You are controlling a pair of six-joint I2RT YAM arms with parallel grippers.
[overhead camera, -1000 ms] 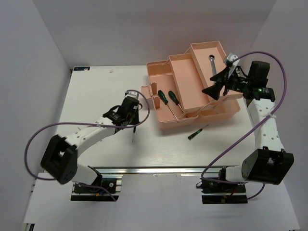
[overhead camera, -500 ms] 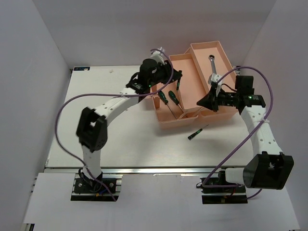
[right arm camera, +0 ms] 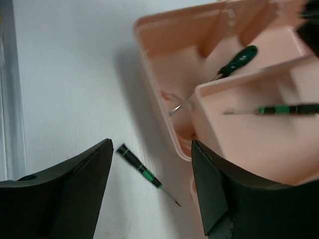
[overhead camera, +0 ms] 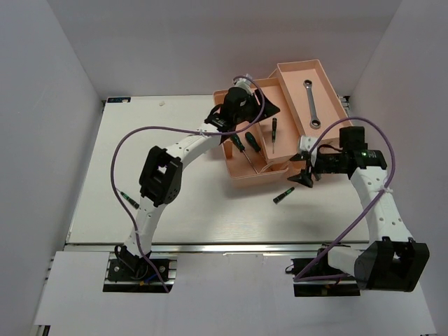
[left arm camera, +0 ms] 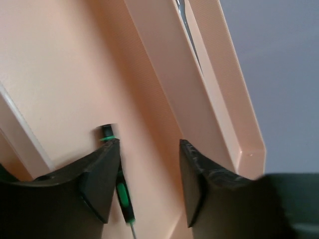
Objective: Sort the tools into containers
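Observation:
The salmon-pink toolbox [overhead camera: 245, 178] stands open at the back right of the table. The silver wrench [overhead camera: 311, 105] lies in its far right tray. Two green-handled screwdrivers [overhead camera: 245, 142] lie in the low front compartment. A thin screwdriver [overhead camera: 274, 130] lies in the middle tray; in the left wrist view [left arm camera: 121, 186] it rests just beside one finger. My left gripper [overhead camera: 270, 108] [left arm camera: 149, 167] is open and empty over that tray. Another screwdriver [overhead camera: 283, 195] [right arm camera: 141, 169] lies on the table in front of the box. My right gripper [overhead camera: 302, 175] [right arm camera: 151, 148] is open above it, not touching.
The toolbox's front wall [right arm camera: 164, 114] is just behind the table screwdriver. A small dark, green-tipped object [overhead camera: 126, 198] lies on the table far left, beside the left arm's purple cable. White walls enclose the table on three sides.
My left arm carried a screwdriver from the table to the middle tray and let it go there. My right gripper came down off the toolbox to above the table screwdriver.

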